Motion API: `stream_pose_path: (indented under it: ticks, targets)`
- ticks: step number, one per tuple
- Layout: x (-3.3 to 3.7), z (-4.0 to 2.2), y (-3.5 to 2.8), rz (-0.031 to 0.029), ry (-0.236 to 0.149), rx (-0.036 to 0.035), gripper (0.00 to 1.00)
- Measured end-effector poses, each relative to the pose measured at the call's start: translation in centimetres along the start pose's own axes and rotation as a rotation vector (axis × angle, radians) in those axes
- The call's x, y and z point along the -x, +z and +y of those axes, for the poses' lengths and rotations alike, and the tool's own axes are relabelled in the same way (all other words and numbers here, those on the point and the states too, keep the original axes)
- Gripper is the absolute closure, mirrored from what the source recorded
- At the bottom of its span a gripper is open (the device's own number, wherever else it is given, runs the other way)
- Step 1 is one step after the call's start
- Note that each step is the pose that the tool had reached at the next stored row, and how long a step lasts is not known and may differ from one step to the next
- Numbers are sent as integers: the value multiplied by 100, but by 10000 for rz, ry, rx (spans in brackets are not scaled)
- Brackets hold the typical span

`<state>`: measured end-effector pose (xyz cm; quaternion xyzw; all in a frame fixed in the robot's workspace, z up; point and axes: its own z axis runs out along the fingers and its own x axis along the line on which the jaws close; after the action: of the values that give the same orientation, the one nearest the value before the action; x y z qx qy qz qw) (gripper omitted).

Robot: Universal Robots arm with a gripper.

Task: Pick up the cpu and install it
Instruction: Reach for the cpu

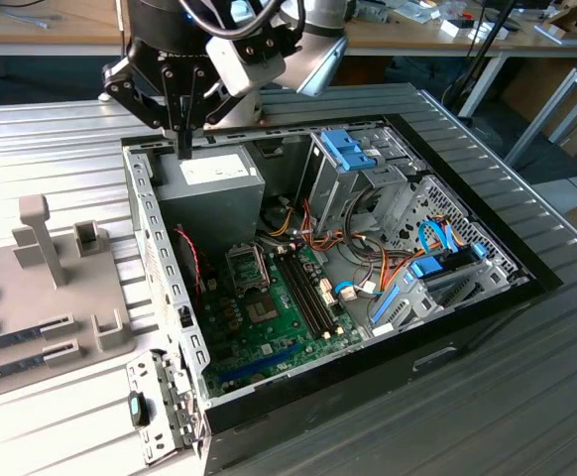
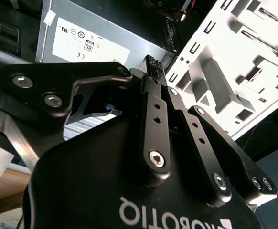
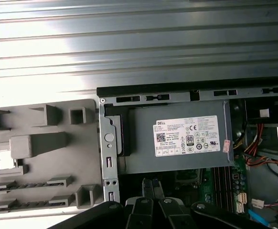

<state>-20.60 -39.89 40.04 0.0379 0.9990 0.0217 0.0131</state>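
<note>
Your pincer (image 2: 152, 64), closed on nothing, hangs above the power supply (image 2: 89, 40); the cpu (image 3: 3, 160) lies in the grey holder (image 3: 43, 143) on the surface (image 3: 129, 47), the socket (image 1: 249, 270) looks bare, so pick-up and install both remain.

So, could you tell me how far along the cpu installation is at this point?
Nothing looks finished yet. What appears to be the cpu sits in the grey holder beside the case. The gripper, shut with nothing between its fingers, hangs above the power supply at the case's edge. Picking the cpu up and installing it both remain.
</note>
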Motion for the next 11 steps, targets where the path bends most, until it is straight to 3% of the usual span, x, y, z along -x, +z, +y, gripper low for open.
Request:
stream_pose_path:
  ticks: [11]
  targets:
    - [-40,-3,-1,0,0,-1,90]
